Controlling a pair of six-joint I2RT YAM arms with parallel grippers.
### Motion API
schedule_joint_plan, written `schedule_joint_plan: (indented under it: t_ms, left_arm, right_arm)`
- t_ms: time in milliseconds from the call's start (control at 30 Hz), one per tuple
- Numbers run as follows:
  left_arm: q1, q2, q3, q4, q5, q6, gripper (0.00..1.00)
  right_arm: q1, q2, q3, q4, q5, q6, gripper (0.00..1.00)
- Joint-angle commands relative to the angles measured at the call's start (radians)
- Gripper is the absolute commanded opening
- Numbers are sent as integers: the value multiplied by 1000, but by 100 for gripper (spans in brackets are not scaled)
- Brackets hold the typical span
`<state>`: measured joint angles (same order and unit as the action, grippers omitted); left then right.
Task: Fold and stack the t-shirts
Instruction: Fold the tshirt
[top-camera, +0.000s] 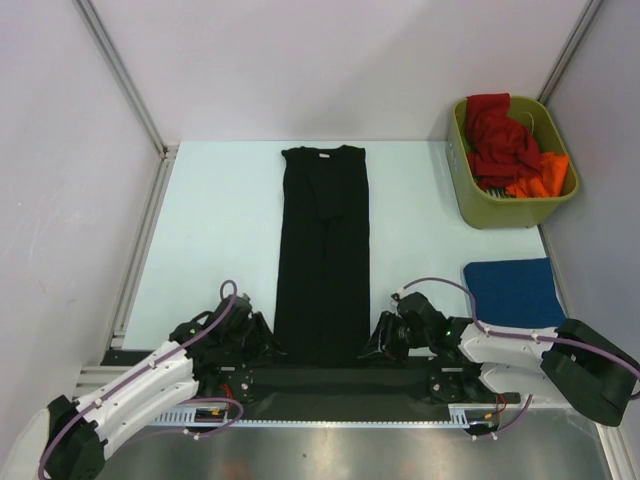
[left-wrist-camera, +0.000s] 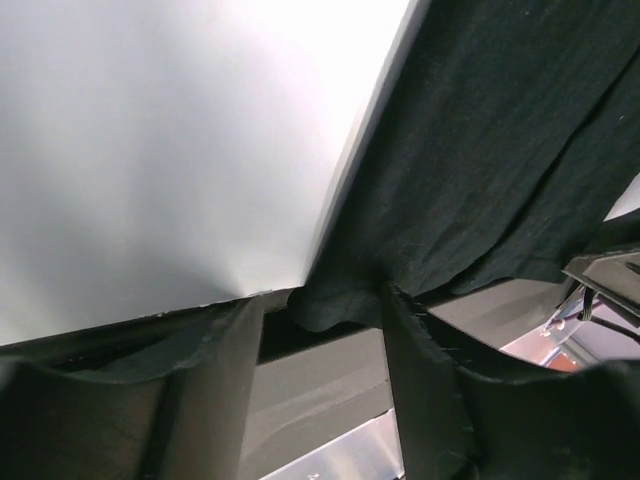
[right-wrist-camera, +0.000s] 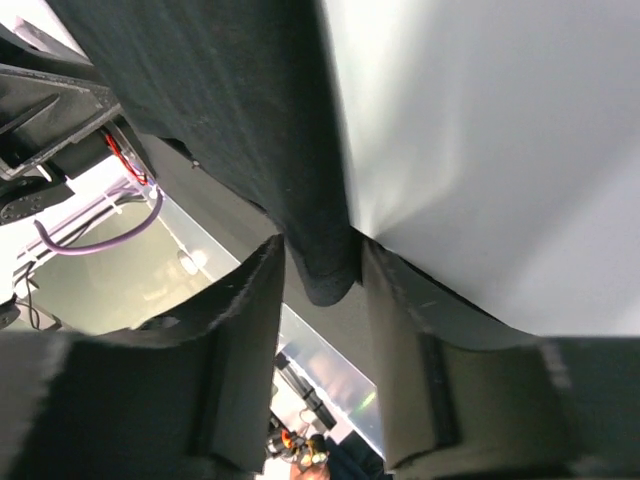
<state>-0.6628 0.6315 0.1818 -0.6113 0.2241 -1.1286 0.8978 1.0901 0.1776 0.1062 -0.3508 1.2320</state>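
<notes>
**Both claws at the near hem of the black shirt**

On my overhead feed the black shirt (top-camera: 322, 255) lies flat on the desk (top-camera: 220, 220) as one long narrow strip. Its collar is at the far end and its hem is at the near edge, right in front of the arm bases. Both arms are tucked in low, one at each near corner of the strip.

The left claw (left-wrist-camera: 322, 310) sits at the near left corner. Its wrist camera shows the fingers (left-wrist-camera: 225, 350) spread, with a bunched lump of hem between them. The cloth touches the right-hand finger and stands clear of the other, so nothing is clamped there.

The right claw (right-wrist-camera: 323, 260) sits at the near right corner. Here the fingers (right-wrist-camera: 250, 320) stand closer together and the rounded tip of the hem hangs in the gap, nearly filling it. I cannot tell from this feed whether the pads are pressing the cloth or only flanking it.

Off to the right, a blue shirt (top-camera: 512, 292) lies folded on the desk just beyond the right arm, well apart from the black one. In the far right corner stands a green bin (top-camera: 500, 215), with a red shirt (top-camera: 495, 135) heaped inside it. An orange shirt (top-camera: 545, 180) lies beside the red one, toward the bin's near right side
</notes>
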Motion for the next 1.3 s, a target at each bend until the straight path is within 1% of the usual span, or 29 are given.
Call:
schedule_joint_plan:
  t_ms: [0,67,167,200,233,267,300,333,467,533,567,600,667,700,767,800,833,867,900,933,967,1000,1033,1067,1100,1133,1167,1200,1267]
  left_arm:
    - [-8,-21,-30,-22,-20,-19,53]
    - [-8,-15,-38,2,-14,-17,48]
    - [-8,8,-25,1,-25,1,37]
    - [-8,10,-16,-7,-34,7,28]
    - [-8,8,5,-18,-54,13,23]
    - [-8,5,18,-34,-60,27,13]
    - [-8,-1,30,-42,-69,32,8]
    - [-8,2,56,-47,-83,36,1]
    - [-8,60,131,-54,-88,61,1]
    - [-8,108,198,-53,-94,81,0]
    - [-6,126,228,-54,-115,105,0]
    - [-6,144,261,-57,-133,121,0]
    - [18,227,362,-65,-147,164,0]
    - [35,259,417,-64,-135,177,0]
    - [98,367,465,-28,-105,222,1]
    - [120,410,517,-18,-86,236,0]
    - [146,445,544,5,-75,249,0]
    - [196,526,573,19,-66,277,0]
    - [221,566,637,31,-49,289,0]
    - [242,608,674,50,-46,315,0]
    - [282,710,715,51,-45,328,0]
    - [302,758,801,50,-26,338,0]
    - [321,814,844,47,-14,351,0]
    - [347,905,888,45,0,374,0]
    - [356,954,977,39,3,386,0]
    - [362,994,1020,24,1,401,0]
    - [376,1073,1060,16,3,405,0]
    - [385,1108,1131,4,14,409,0]
    - [399,1168,1189,-5,26,412,0]
  right_arm:
    - [3,31,-13,69,13,7,41]
    - [6,47,-13,85,10,9,38]
    - [9,53,-13,99,3,17,24]
    - [9,53,-9,98,1,17,14]
    - [10,51,-7,98,-2,18,9]
    - [9,48,-4,89,-4,17,5]
    - [9,42,-1,79,-5,17,0]
    - [9,37,11,70,-5,12,0]
    - [-22,10,42,24,-33,4,0]
    - [-71,-15,80,-25,-45,-31,0]
    - [-89,-13,136,-89,-48,-55,0]
    - [-114,-10,163,-102,-59,-113,0]
    - [-207,36,248,-177,-117,-176,0]
    - [-283,68,278,-183,-146,-236,0]
    - [-344,184,356,-233,-220,-308,0]
    - [-367,229,455,-261,-240,-391,0]
    - [-402,269,505,-290,-244,-426,0]
    - [-418,360,551,-337,-250,-455,0]
    - [-436,399,644,-352,-275,-483,0]
    - [-473,448,684,-365,-287,-514,0]
    - [-488,527,730,-378,-298,-532,0]
    - [-502,580,826,-402,-315,-549,0]
    - [-514,623,891,-434,-318,-571,0]
    - [-526,704,946,-506,-318,-615,0]
    - [-531,737,997,-534,-315,-632,0]
    - [-537,766,1092,-580,-315,-652,0]
    - [-557,799,1129,-598,-316,-669,0]
    - [-566,851,1167,-609,-327,-672,0]
    - [-599,904,1261,-629,-343,-678,0]
